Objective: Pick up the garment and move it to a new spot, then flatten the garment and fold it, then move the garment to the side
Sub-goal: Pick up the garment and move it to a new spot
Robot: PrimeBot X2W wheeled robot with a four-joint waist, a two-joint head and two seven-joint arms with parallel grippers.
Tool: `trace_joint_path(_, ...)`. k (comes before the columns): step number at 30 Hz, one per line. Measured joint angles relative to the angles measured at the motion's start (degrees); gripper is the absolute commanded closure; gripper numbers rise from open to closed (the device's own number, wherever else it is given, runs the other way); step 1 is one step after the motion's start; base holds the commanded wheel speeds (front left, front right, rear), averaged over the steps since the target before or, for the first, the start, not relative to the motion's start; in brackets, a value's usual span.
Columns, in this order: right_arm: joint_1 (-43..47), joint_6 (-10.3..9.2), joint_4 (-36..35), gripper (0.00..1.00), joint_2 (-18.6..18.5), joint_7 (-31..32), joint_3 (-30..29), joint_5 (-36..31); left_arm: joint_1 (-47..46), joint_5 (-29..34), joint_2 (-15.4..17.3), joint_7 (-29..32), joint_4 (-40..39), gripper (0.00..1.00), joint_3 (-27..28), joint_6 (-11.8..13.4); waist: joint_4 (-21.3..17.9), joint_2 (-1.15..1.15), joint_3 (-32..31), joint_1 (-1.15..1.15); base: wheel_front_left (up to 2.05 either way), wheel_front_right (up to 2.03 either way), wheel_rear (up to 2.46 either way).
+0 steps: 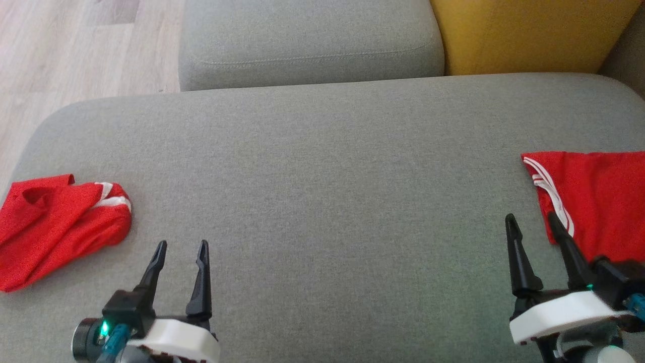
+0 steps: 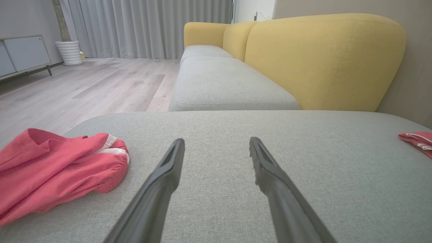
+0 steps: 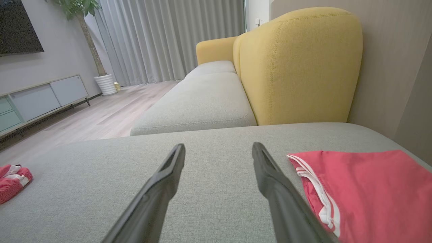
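Left gripper (image 1: 182, 243) and right gripper (image 1: 531, 216): jaws spread wide, nothing held.
Your left gripper hangs over bare grey seat (image 1: 322, 176). The crumpled garment (image 1: 55, 222), red with white stripes, lies near it at the seat's left end, apart from the fingers. Your right gripper sits at the right end, its outer finger just beside the white-striped edge of the flat garment (image 1: 599, 196). You cannot tell whether that finger touches the cloth. The two garments lie well apart, with the seat's middle between them.
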Motion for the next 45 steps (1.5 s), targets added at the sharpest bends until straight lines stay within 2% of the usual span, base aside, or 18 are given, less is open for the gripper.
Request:
trace_joint_path(10,0.0,0.00,-0.2,0.00,0.0,0.0,-0.7,0.0,0.0,0.0,0.1,0.0,-0.5,0.00,-0.2,0.7,0.6,0.00,0.3,0.00,0.00,0.00,0.00)
trace_joint_path(17,0.4,0.00,-1.1,0.00,0.0,0.3,-1.6,0.0,-0.2,0.0,0.0,0.0,-0.6,0.00,-0.4,0.9,2.6,0.00,0.7,0.00,0.00,0.00,0.00)
trace_joint_path(23,0.9,0.00,-2.0,0.00,0.0,0.3,-1.6,0.1,-1.8,0.0,-0.7,0.0,-0.5,0.00,-0.5,0.9,5.8,0.00,0.8,0.00,0.00,0.00,0.00)
trace_joint_path(38,1.8,0.00,-2.7,0.00,0.1,0.2,0.3,0.6,-3.5,0.9,-2.6,-0.1,-0.8,0.00,0.0,0.4,19.5,0.00,0.1,0.00,0.00,0.00,0.00)
trace_joint_path(45,1.8,0.00,-3.0,0.00,0.1,0.3,0.7,0.6,-3.5,2.2,-2.7,-0.1,-1.0,0.00,1.6,-0.2,22.8,0.00,-0.3,0.00,0.00,0.00,0.00)
